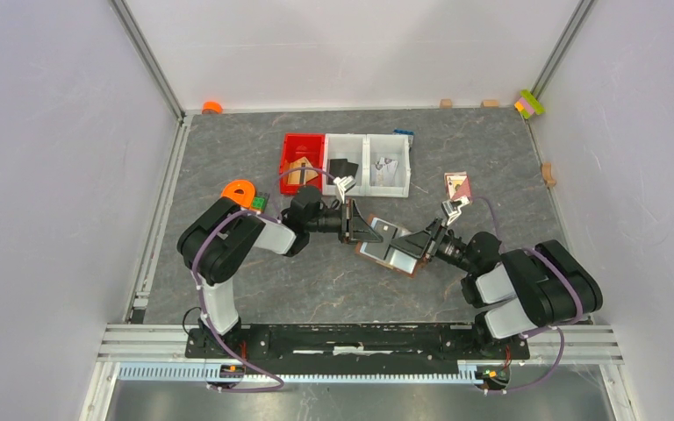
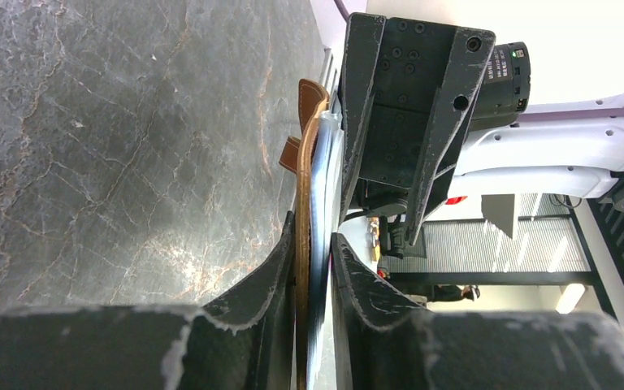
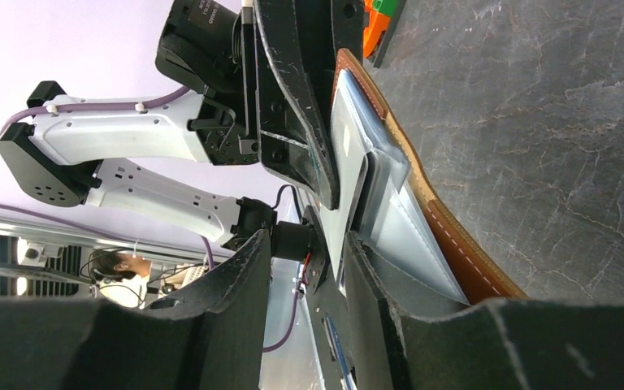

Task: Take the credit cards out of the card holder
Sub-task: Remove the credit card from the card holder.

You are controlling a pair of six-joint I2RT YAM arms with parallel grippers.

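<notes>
Left pincer (image 1: 364, 230) pinches card holder (image 1: 393, 247) edge; right pincer (image 1: 419, 248) part-spread in front of pale pockets; long axis spans between pincers.

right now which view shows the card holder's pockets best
Right wrist: the card holder shows its pale pockets and stitched brown edge close up. Top view shows it open but small, between left claw and right claw. Left wrist sees it edge-on.

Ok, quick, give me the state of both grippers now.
Left gripper: closed on the card holder edge.
Right gripper: looks open, in front of the card holder's pale inner sheet, not clamped.
</notes>
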